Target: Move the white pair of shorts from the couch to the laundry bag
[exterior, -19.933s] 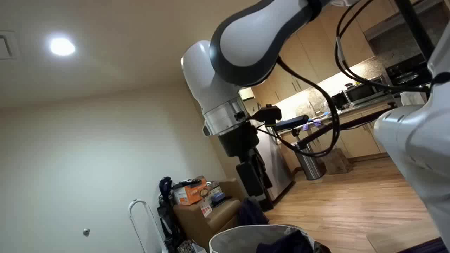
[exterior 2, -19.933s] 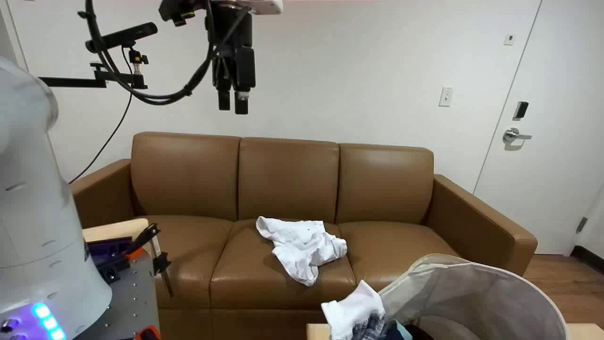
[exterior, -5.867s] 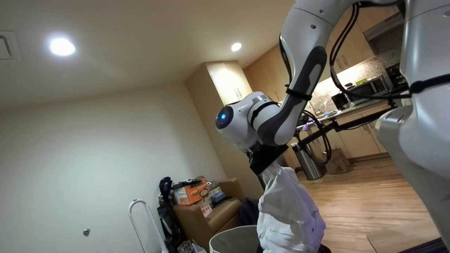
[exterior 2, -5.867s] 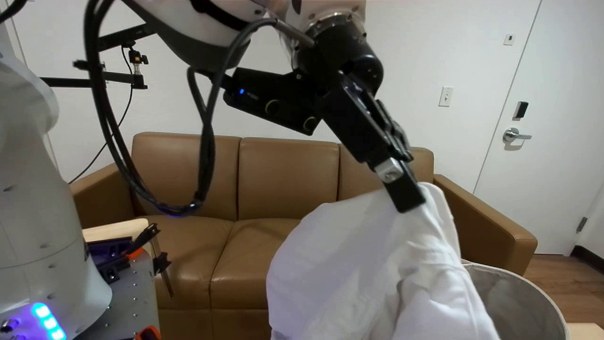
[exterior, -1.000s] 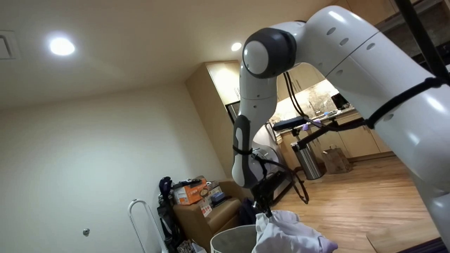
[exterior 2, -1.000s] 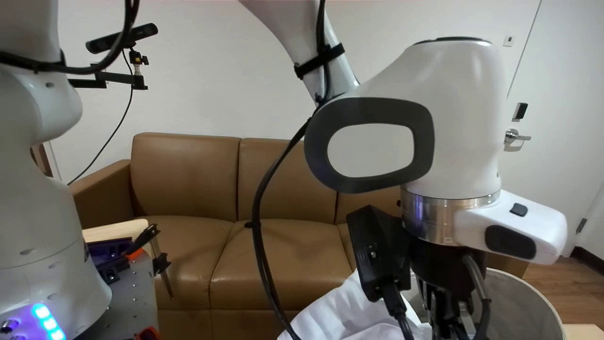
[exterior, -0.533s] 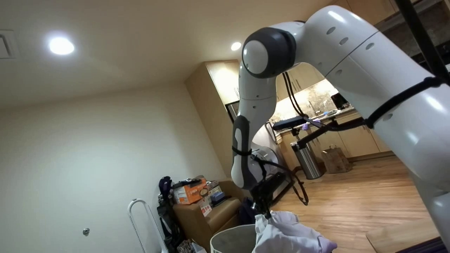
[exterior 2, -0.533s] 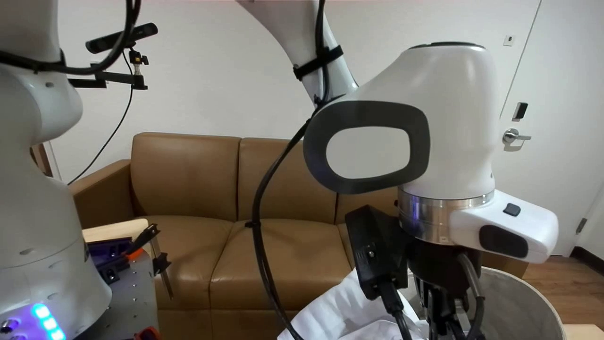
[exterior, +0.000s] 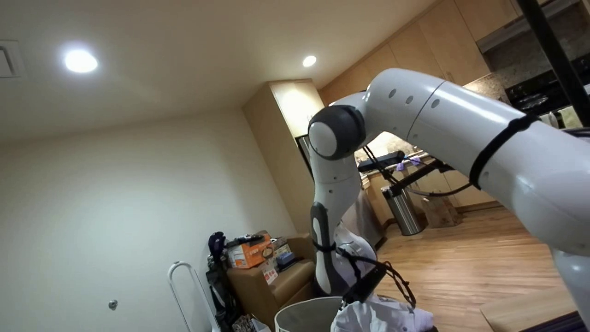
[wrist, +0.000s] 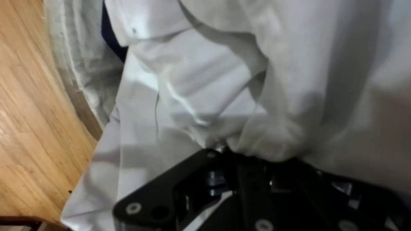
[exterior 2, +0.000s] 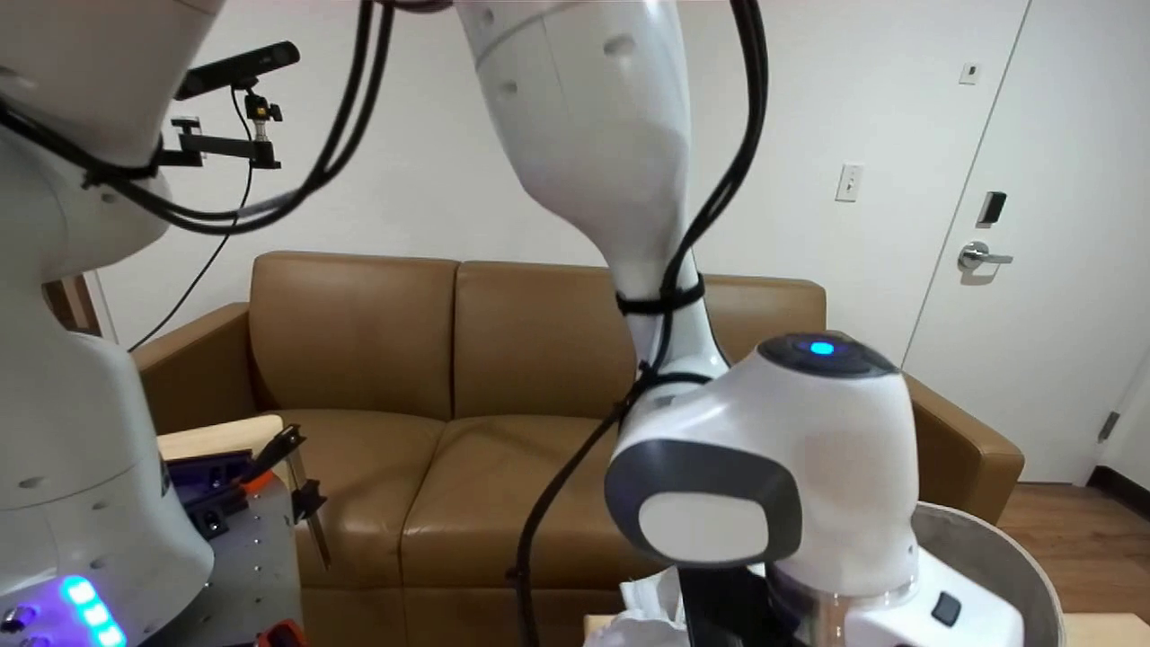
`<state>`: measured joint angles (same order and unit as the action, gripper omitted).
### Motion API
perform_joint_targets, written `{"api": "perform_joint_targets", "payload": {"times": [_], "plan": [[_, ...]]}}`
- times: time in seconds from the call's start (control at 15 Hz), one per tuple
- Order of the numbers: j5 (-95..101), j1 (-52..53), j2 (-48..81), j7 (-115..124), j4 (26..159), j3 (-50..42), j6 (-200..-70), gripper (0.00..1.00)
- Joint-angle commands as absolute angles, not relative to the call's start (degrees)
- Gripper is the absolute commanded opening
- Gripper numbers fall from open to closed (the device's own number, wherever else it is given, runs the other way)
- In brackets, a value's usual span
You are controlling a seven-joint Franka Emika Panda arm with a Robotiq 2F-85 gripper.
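The white pair of shorts [exterior: 380, 317] bunches at the mouth of the laundry bag [exterior: 302, 312], low in an exterior view. In the wrist view the shorts [wrist: 199, 70] fill most of the picture, with folds pressed up against my gripper [wrist: 236, 155]. Its jaws are together on the cloth, and their tips are buried in it. The bag's pale fabric wall [wrist: 85, 57] runs down the upper left there. In an exterior view the wrist hides the gripper, and the grey bag [exterior 2: 988, 562] shows behind it. No shorts show on the visible part of the brown couch [exterior 2: 530, 485].
A dark cloth [wrist: 112, 37] shows between the shorts and the bag's wall. A camera on a black boom [exterior: 381, 161] stands behind the arm. Beside the robot base is a metal plate with clamps [exterior 2: 247, 566]. Boxes [exterior: 251, 253] sit on brown furniture farther off.
The arm has come down over the last half second, and the wrist and gripper are lower. The shorts have sunk lower and bunched up more, still in the grip.
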<state>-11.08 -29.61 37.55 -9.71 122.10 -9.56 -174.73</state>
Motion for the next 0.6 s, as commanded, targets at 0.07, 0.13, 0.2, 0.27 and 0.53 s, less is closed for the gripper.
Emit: {"api": "perform_joint_targets", "payload": {"times": [0.07,0.13,0.2,0.27,0.53], "plan": [[-7.4,-30.3,43.5,-8.0,119.2,-9.0,-177.8,0.07],[-7.0,-30.6,45.8,-8.0,117.8,-8.6,-178.0,0.07],[-6.7,-30.8,47.3,-8.1,116.6,-8.2,-178.1,0.07],[-6.7,-30.9,48.0,-8.1,115.8,-8.2,-178.1,0.07],[-7.7,-30.3,53.6,-5.5,110.0,-7.6,-182.6,0.06]]}}
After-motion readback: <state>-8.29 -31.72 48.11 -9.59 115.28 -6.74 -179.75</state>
